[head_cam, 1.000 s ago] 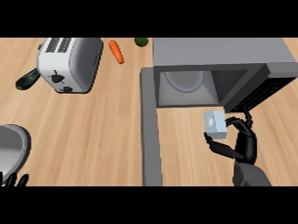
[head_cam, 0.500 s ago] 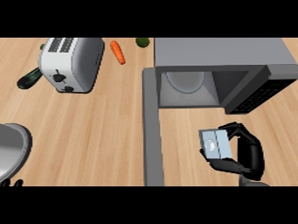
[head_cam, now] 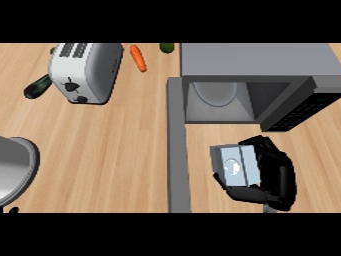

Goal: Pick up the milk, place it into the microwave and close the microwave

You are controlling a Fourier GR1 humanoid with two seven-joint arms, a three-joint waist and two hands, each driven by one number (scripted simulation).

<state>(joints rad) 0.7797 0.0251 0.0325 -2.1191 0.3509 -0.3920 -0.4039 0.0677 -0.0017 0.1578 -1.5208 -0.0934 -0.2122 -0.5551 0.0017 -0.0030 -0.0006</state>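
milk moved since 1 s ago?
Yes. The milk, held in the right hand, has moved toward the view's lower edge, away from the open microwave.

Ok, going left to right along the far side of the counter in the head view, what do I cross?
Dark green vegetable → toaster → carrot → small green item → microwave.

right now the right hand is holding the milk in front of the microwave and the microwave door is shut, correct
Not quite. The door of the microwave is open, not shut: in the head view it stands swung out at the left of the open cavity. The rest is right: the right hand is curled round the milk in front of the microwave.
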